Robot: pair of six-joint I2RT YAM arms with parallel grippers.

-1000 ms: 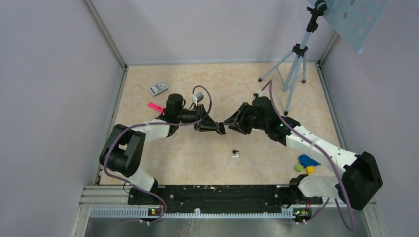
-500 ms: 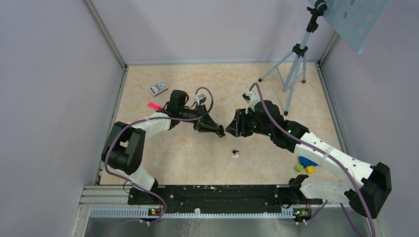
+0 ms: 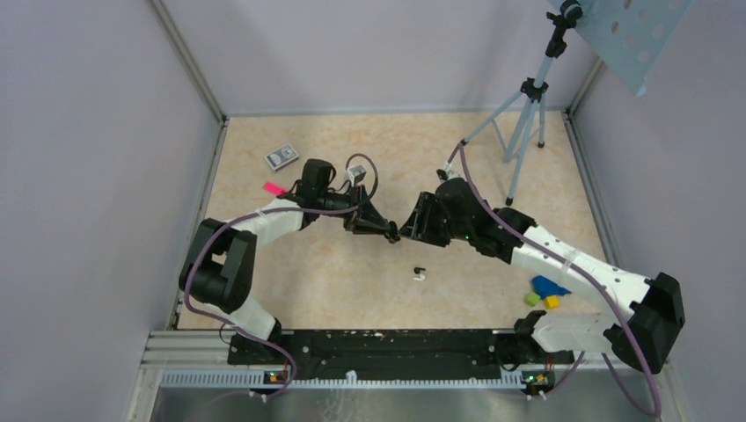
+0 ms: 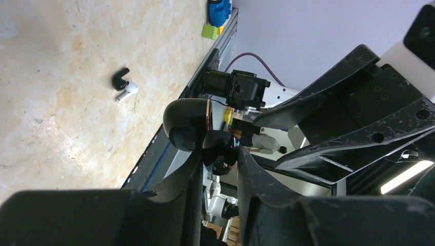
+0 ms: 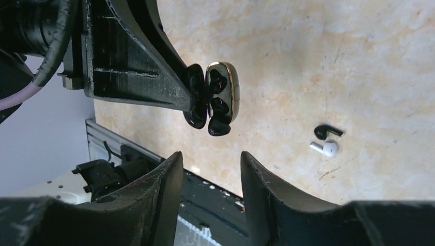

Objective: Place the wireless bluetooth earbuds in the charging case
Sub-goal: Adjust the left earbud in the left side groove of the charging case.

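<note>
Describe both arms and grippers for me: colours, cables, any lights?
Both arms have white link shells and black joints: left arm, right arm. A purple cable loops along each. The left gripper and right gripper have scuffed black wedge fingers. A small green light glows near the right wrist.

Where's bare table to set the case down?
Free: near-left, between the left arm and the loose earbuds; back middle, between the grey box and tripod. Crowded: centre, where left gripper and right gripper meet; near-right by the blocks.
</note>
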